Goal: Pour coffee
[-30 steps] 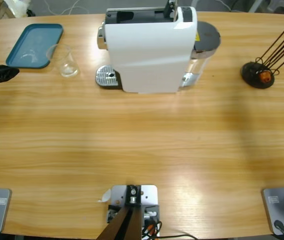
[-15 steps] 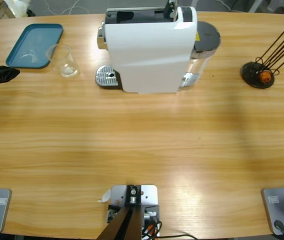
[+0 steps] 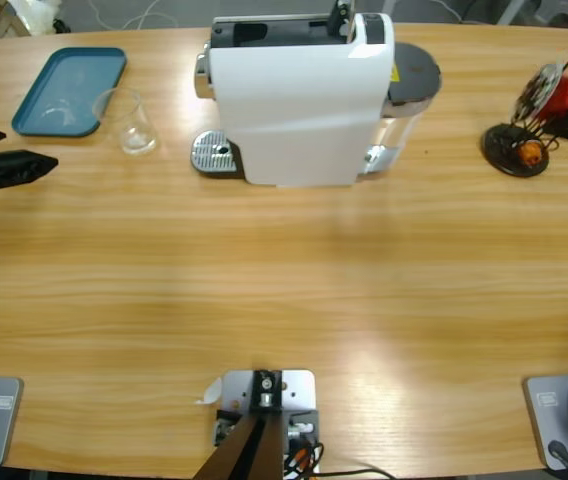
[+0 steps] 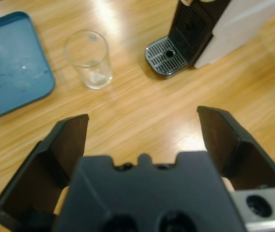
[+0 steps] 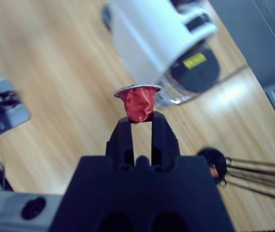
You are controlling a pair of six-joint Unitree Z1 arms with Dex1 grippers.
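- No coffee shows anywhere yet: the clear glass tumbler (image 4: 88, 59) looks empty, standing upright on the counter (image 3: 284, 290) with its long axis vertical
- The red capsule (image 5: 138, 102) is the thing in hand; it sits clamped at the very tips of the right gripper (image 5: 139, 119), silver rim on the far side from the gripper body, its axis running on along the jaws
- Straight ahead of those jaws and beyond the capsule lies the white coffee machine (image 5: 159, 35), well apart from the tips; I judge the coming move is to carry the capsule forward to the machine's top, so the right arm is the one that matters here
- Behind and to one side of the right jaws sits the black capsule stand (image 5: 214, 163) with its thin rods, near the gripper body
- The left gripper (image 4: 142, 128) has its jaws wide apart and holds nothing; the tumbler lies ahead of them, off towards the left jaw, not between them
- The drip grille (image 4: 168, 55) of the machine lies ahead too, towards the right jaw, with the tumbler well apart from it
- The blue tray (image 4: 9, 77) lies just beside the tumbler, beyond the left jaw
- The left arm is much the nearer to the tumbler
- Writing: a small yellow label (image 5: 194, 60) on the machine's side, too blurred to read; no brand legible
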